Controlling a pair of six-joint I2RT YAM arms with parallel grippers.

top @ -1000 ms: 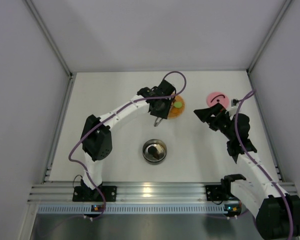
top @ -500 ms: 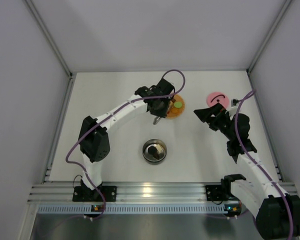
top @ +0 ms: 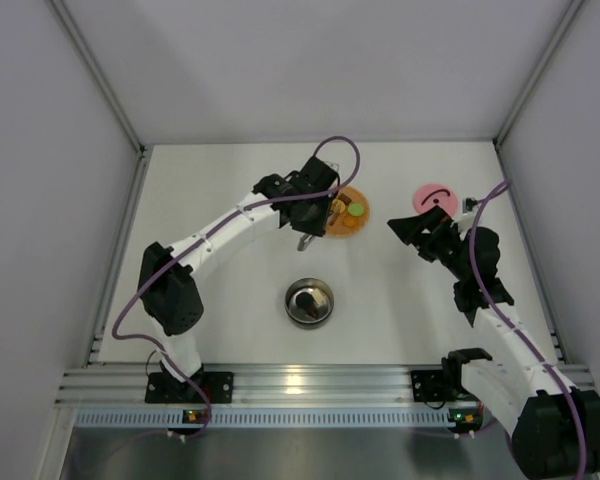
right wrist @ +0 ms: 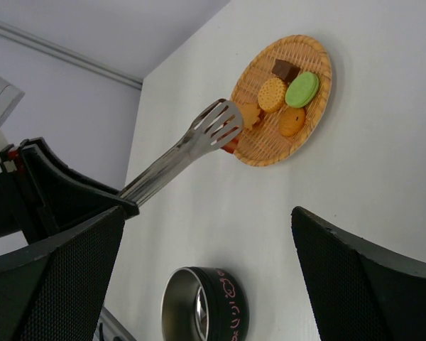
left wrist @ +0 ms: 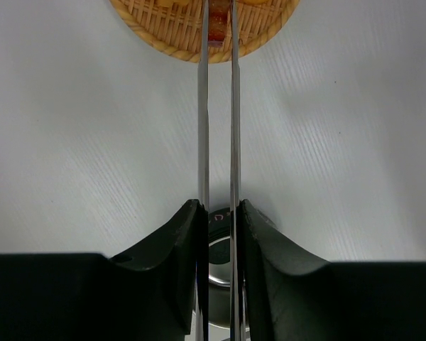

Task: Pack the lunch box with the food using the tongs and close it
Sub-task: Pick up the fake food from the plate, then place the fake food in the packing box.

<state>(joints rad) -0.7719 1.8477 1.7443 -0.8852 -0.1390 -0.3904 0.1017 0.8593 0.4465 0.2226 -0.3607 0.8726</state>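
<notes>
My left gripper (left wrist: 218, 206) is shut on the tongs (left wrist: 202, 106), squeezing their two arms almost parallel. The tongs' tips (right wrist: 216, 126) pinch a small orange-red piece of food (left wrist: 216, 41) at the near edge of the woven plate (right wrist: 270, 153). On the plate lie a green round (right wrist: 302, 89), a yellow biscuit (right wrist: 272, 94), a brown piece (right wrist: 285, 69) and an orange one (right wrist: 292, 121). The lunch box (top: 310, 302) stands open mid-table with something dark inside. Its pink lid (top: 433, 197) lies at the right. My right gripper (top: 416, 228) hovers open and empty beside the lid.
The woven plate (top: 352, 222) sits behind the lunch box (right wrist: 202, 305), under my left gripper (top: 318, 208). Grey walls close in the table on three sides. My arm bases and an aluminium rail (top: 310, 385) run along the near edge.
My left gripper has squeezed the tongs shut on the orange-red piece, and the left arm has swung a little to the left and back. The right arm has not moved.
</notes>
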